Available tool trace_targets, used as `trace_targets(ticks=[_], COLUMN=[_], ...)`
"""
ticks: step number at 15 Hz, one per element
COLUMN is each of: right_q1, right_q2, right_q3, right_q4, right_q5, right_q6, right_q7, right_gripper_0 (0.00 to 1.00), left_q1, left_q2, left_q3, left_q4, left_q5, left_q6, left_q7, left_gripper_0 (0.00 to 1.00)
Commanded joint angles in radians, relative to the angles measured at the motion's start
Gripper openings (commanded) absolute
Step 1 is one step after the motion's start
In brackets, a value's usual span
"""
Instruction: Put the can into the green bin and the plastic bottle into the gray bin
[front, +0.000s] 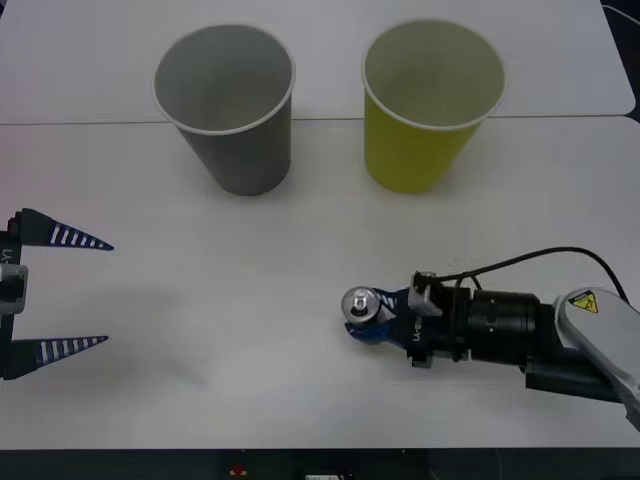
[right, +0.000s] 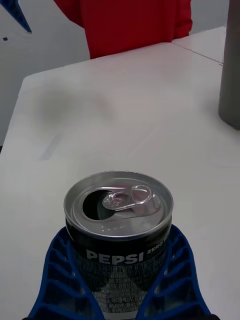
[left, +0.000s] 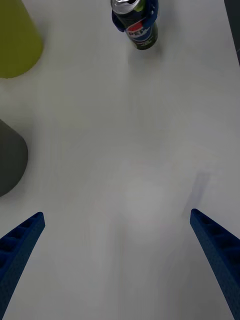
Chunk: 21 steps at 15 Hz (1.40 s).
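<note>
Blue ribbed fingers of my right end effector (front: 362, 322) clasped the can (front: 359, 305) upright on the white surface (front: 230, 300); gray bin (front: 228, 108) and green bin (front: 428, 103) stood beyond, unobstructed. My left end effector (front: 78, 292) hung spread wide.

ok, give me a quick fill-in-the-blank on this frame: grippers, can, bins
1. The right gripper is shut on the ____.
2. The left gripper hovers with its fingers ____.
3. The can stands upright on the ____.
4. The bin nearer the can is the ____ bin; the gray bin stands beside it.

Missing: can; open; table; green
</note>
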Motion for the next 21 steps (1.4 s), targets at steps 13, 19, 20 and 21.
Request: trace_targets(ticks=[13,19,20,21], right_q1=[0.035,0.037,0.037,0.035], right_q2=[-0.299,-0.299,-0.299,-0.299], right_q3=[-0.146,-0.425,-0.466,-0.5], right_q4=[-0.372,-0.519,-0.542,-0.564], right_q5=[0.313,0.427,0.431,0.435], right_q6=[0.093,-0.238,-0.276,-0.31], right_q7=[-0.872,-1.246,-1.288,-1.32], right_gripper_0=[0.0,0.0,0.0,0.0], left_q1=[0.0,0.0,0.0,0.0], left_q2=[0.0,0.0,0.0,0.0], left_q3=[0.0,0.0,0.0,0.0], left_q4=[0.0,0.0,0.0,0.0], left_q5=[0.0,0.0,0.0,0.0], left_q6=[0.0,0.0,0.0,0.0], left_q7=[0.0,0.0,0.0,0.0], left_gripper_0=[1.0,1.0,1.0,1.0])
